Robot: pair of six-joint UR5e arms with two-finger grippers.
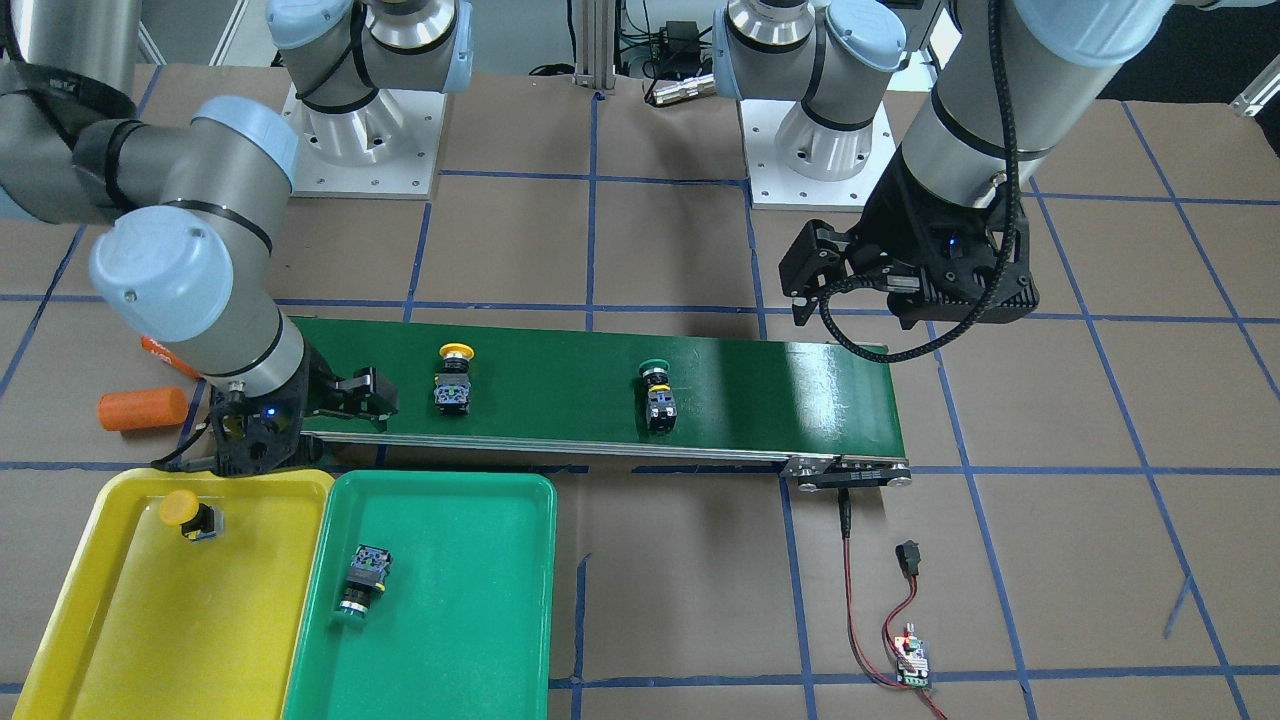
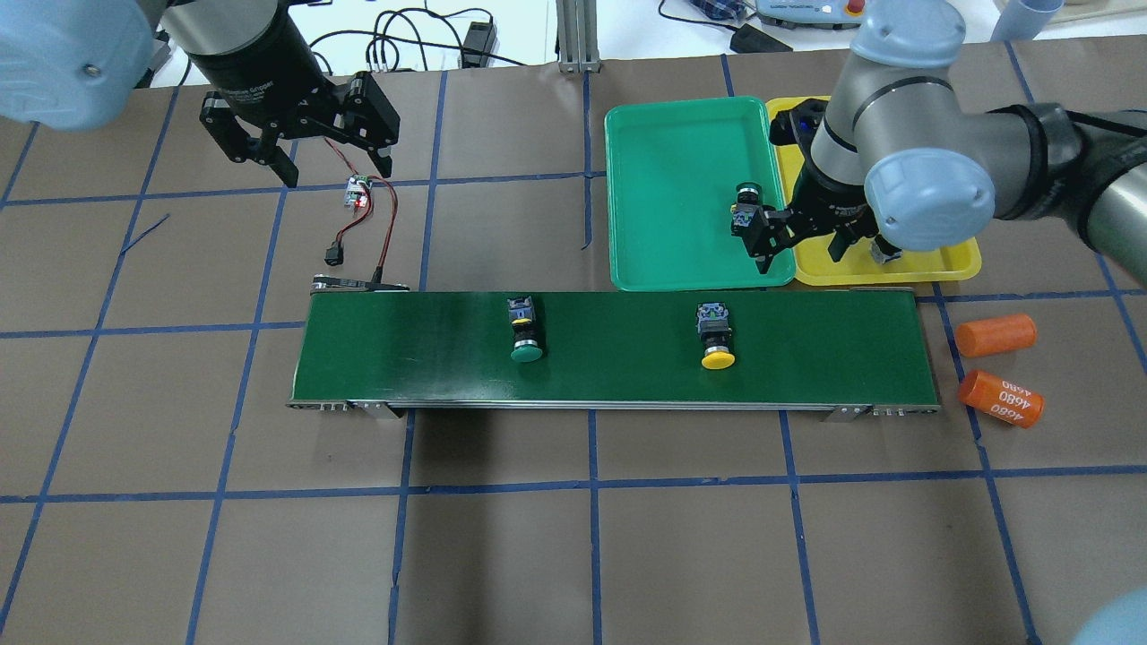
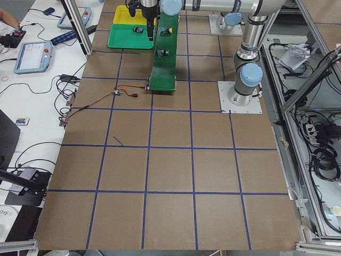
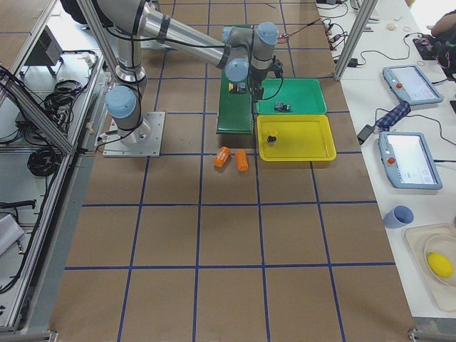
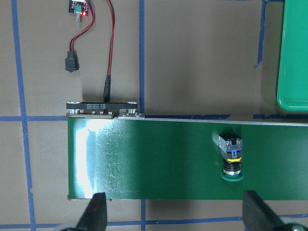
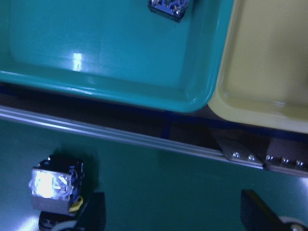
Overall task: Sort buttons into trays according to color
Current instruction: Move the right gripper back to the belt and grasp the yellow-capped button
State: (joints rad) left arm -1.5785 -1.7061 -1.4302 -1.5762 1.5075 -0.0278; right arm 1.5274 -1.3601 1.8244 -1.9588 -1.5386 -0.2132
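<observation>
Noted right gripper [image 1: 365, 398] spread, empty, over conveyor belt [image 1: 560, 380] end by trays. Yellow button [image 1: 455, 380] close by on belt, green button [image 1: 657, 395] farther along. Left gripper [image 2: 339, 166] spread, empty, off belt. Second yellow button [image 1: 190, 513] in yellow tray [image 1: 150, 620] — second green button [image 1: 365, 578] in green tray [image 1: 470, 600].

Four push-buttons are in view. Two have yellow caps: the belt's yellow button [image 1: 455, 380] and the tray's yellow button [image 1: 188, 512]. Two have green caps: the belt's green button [image 1: 657, 392] and the tray's green button [image 1: 365, 580]. That makes two buttons on the belt and one in each tray.

There are two trays: one yellow tray [image 1: 120, 650] and one green tray [image 1: 480, 620]. There is one conveyor belt [image 1: 760, 390].

Two orange cylinders are visible: the plain orange cylinder [image 2: 996, 335] and the numbered orange cylinder [image 2: 1001, 399]. There is one small circuit board [image 2: 358, 191].

Two robot arms carry one gripper each: the left gripper [image 2: 339, 170] and the right gripper [image 2: 800, 255].
</observation>
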